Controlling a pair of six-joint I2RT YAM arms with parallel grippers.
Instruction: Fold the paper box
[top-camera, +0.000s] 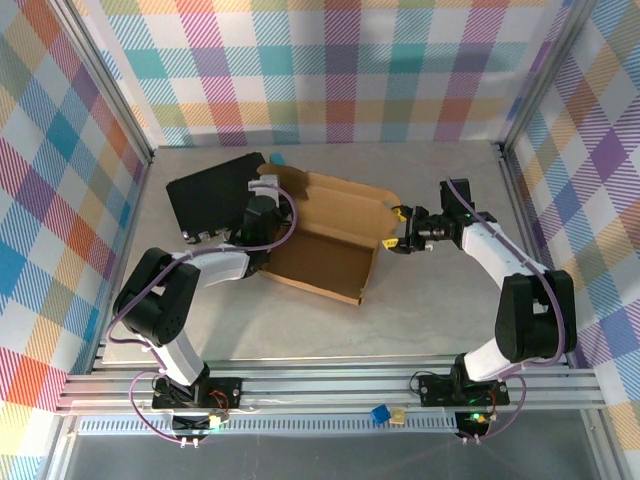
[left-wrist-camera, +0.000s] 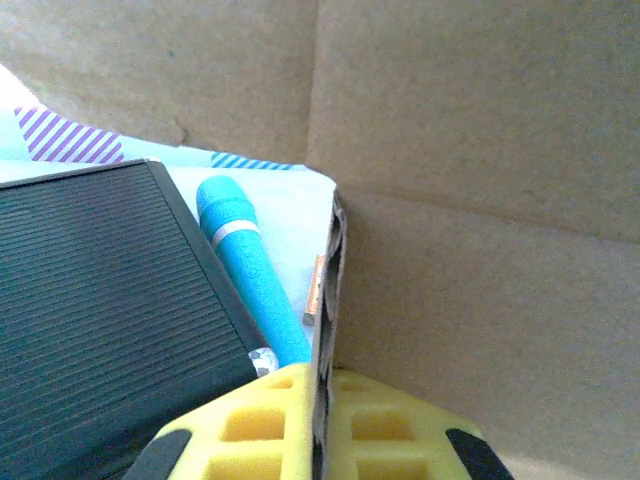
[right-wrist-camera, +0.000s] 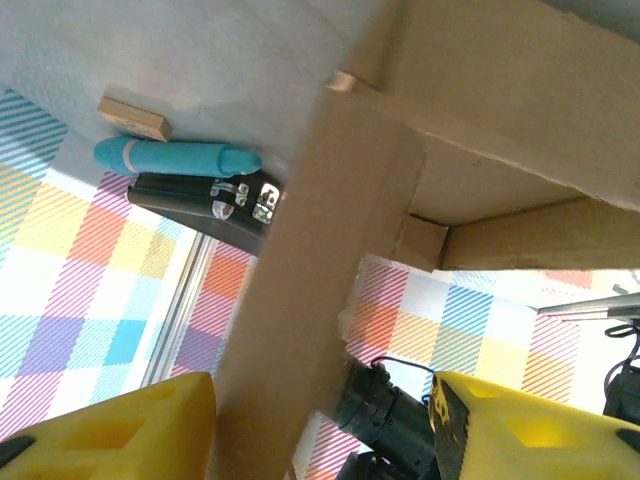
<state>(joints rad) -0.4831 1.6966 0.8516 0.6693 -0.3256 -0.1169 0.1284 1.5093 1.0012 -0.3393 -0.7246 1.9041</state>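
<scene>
Two ends of paper box (top-camera: 325, 255) engaged | long axis left–right across tabletop (top-camera: 440, 320) | left gripper (left-wrist-camera: 320, 430) pinches left wall (left-wrist-camera: 326, 290) | right gripper (right-wrist-camera: 325, 425) jaws spread astride right flap (right-wrist-camera: 330, 250)

Pastel plaid walls (top-camera: 330, 70) on three sides, pale grey worktop (top-camera: 420, 320), aluminium rail frame (top-camera: 330, 385) in front, even light

From 6 o'clock the top camera is looking down on the table (top-camera: 420, 330); both wrist cameras are facing the same paper box (left-wrist-camera: 480, 200) closely.
</scene>
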